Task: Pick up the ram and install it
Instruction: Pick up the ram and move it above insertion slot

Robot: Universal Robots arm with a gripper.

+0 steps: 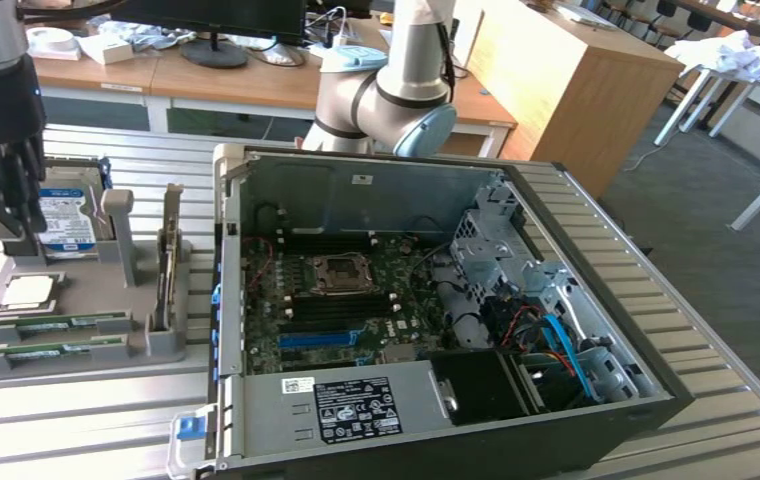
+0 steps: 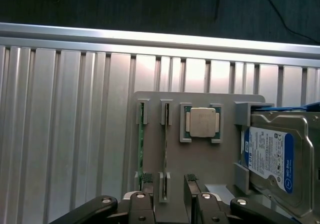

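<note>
Nothing is picked up yet. The gripper (image 1: 4, 235) hangs over the grey holder (image 1: 87, 370) near the desk's (image 1: 87, 430) edge. Its fingers (image 2: 146, 180) are partly open and empty, straddling the ram (image 2: 165, 156) from above, apparently without touching it. The holder carries the ram in one slot, a second stick (image 1: 47, 352) in the next, a processor chip (image 1: 27, 292) and a hard drive (image 1: 67, 215). The open computer case (image 1: 353, 190) holds the motherboard (image 1: 340, 310); its memory slots look unfilled.

Bright, even light covers my workspace. Strong glare bands the ribbed desk (image 2: 165, 74) under my wrist camera. The computer case (image 1: 353, 195) interior lies in soft shadow.
</note>
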